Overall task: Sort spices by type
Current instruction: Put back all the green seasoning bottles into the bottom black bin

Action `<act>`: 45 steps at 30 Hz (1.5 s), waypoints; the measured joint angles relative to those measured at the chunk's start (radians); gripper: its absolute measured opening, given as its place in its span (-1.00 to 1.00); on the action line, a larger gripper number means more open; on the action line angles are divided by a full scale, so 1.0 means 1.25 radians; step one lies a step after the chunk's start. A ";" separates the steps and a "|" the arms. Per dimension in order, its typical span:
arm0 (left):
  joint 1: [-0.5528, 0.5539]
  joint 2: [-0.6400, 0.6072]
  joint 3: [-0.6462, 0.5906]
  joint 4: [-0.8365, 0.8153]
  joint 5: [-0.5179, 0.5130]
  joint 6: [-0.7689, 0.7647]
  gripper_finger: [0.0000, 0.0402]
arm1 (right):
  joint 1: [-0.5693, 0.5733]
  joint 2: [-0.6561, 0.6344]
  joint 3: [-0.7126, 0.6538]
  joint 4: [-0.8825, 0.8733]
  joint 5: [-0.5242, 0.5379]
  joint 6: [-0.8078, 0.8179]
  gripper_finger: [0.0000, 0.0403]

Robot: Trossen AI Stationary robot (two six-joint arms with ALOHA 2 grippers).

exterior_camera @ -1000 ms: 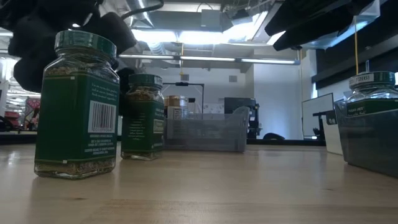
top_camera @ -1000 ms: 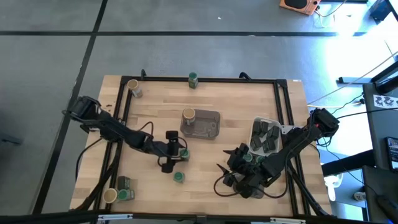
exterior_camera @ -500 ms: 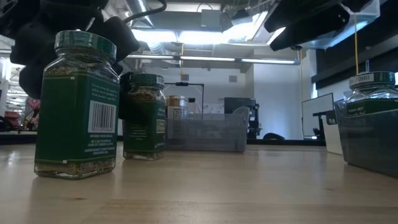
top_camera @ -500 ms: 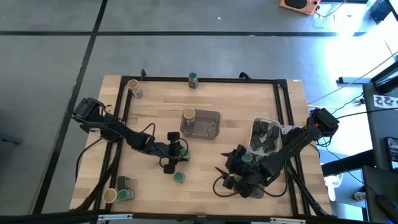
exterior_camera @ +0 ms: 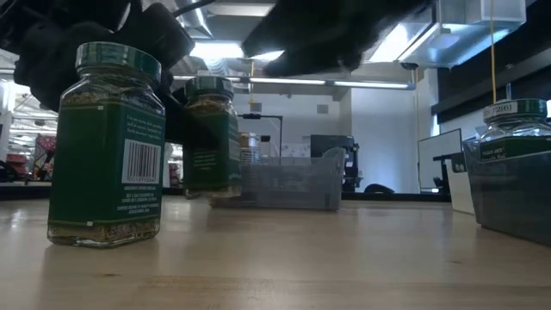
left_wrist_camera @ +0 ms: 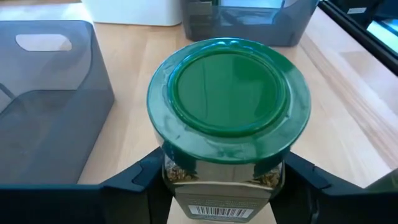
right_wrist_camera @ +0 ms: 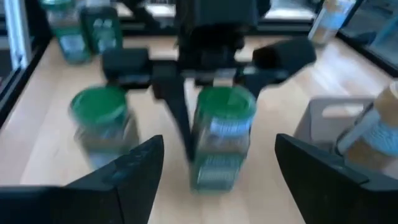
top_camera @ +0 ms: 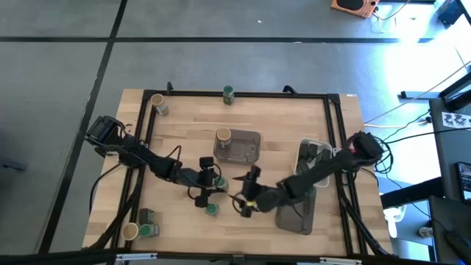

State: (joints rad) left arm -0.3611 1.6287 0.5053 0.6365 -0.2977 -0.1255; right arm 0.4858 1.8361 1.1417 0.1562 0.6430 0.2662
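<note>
We see a round glass spice jar with a green lid [left_wrist_camera: 229, 102] clamped between the two dark fingers of the left gripper [top_camera: 209, 180], near the middle of the wooden table [top_camera: 280, 118]. The jaws press on its two sides just below the lid. In the low view this held jar [exterior_camera: 211, 138] hangs tilted, its base clear of the tabletop. The left arm reaches in from the table's left edge, stretched low across the boards towards the centre.

Just beside the held jar, a second green-lidded glass jar [top_camera: 211, 210] stands upright on the table; in the low view it is the nearest one, with a barcode on its green label [exterior_camera: 108, 146].

The right gripper [top_camera: 245, 193] has its fingers spread wide and holds nothing. It hovers just to the right of the held jar, facing it. The right arm extends from the table's right edge, crossing over a dark grey rectangular tray [top_camera: 298, 213].

A translucent grey tray [top_camera: 246, 151] sits behind the held jar with a tan-lidded round jar [top_camera: 223, 136] at its left end. A white tray with small dark rectangular tins [top_camera: 307, 152] lies to the right. Farther off, another green-lidded jar [top_camera: 228, 93] stands at the far edge, a tan-lidded jar [top_camera: 156, 102] at the far left corner, and a tan-lidded jar [top_camera: 131, 232] with a green-lidded one [top_camera: 149, 219] at the near left corner.
</note>
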 joint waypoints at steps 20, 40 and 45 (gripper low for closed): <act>-0.001 0.000 0.000 0.004 -0.001 0.002 -0.01 | -0.108 0.131 0.000 0.262 -0.140 -0.053 0.52; -0.001 -0.001 0.000 0.004 -0.004 -0.014 0.12 | -0.122 0.143 0.001 0.300 -0.161 -0.096 0.02; -0.005 -0.001 0.000 0.004 -0.003 -0.020 0.27 | -0.103 0.103 0.000 0.256 -0.145 -0.128 0.02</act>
State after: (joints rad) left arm -0.3678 1.6268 0.5053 0.6415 -0.3019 -0.1505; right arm 0.3564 1.9655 1.1412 0.4763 0.4622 0.1065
